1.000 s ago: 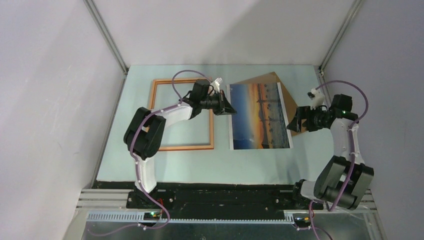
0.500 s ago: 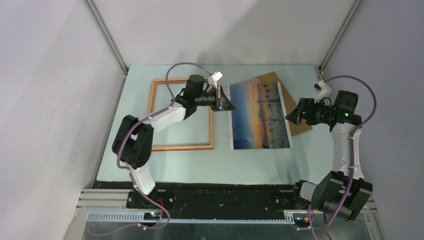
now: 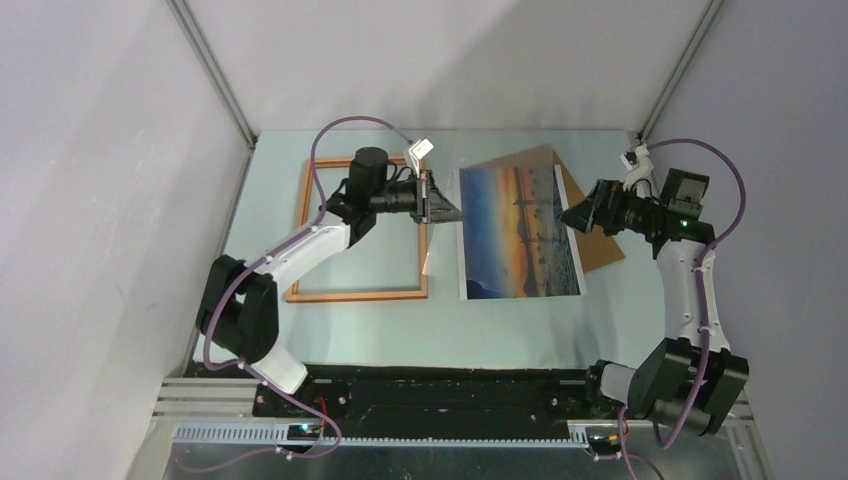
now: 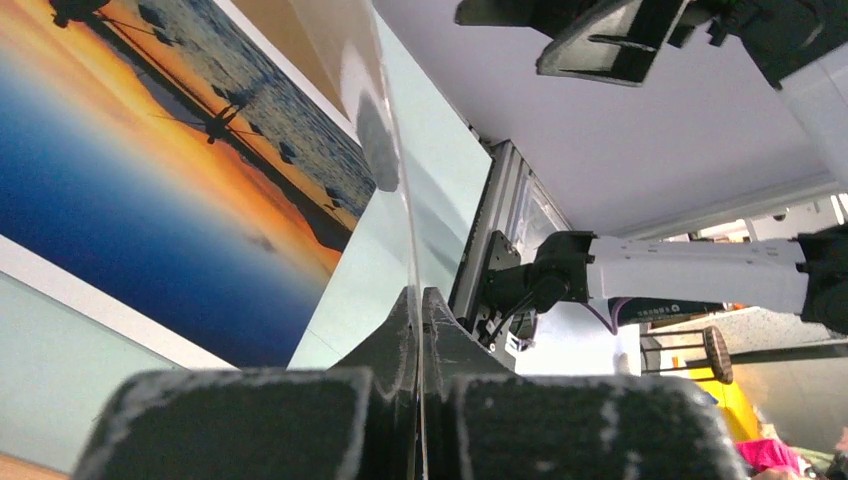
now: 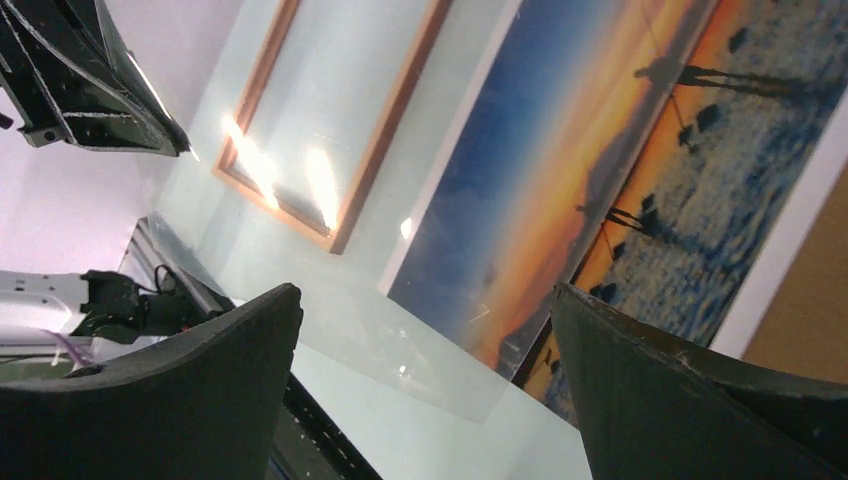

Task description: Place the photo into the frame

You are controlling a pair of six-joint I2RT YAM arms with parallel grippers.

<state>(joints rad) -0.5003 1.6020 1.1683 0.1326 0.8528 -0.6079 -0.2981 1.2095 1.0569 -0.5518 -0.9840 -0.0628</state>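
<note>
The photo (image 3: 520,232) lay face up on the table (image 3: 400,330), just right of the frame (image 3: 355,294) and partly over the brown backing board (image 3: 598,250). It was not in the frame, whose opening showed only bare table.

The left gripper (image 3: 437,208) was clamped shut on the edge of a clear pane (image 4: 385,130), held above the photo's left border. The right gripper (image 3: 578,215) stood with jaws wide, holding nothing, hovering by the photo's upper right edge.

Over the last second the left arm had stretched out, its elbow swinging left, and the pinched pane had drawn slightly towards the frame. The right gripper had risen and closed in on the photo's right edge.

Judgement: the pane was being cleared off the photo. The print itself was untouched, so insertion had not begun. The open right gripper looked placed to steady or take the pane next.
</note>
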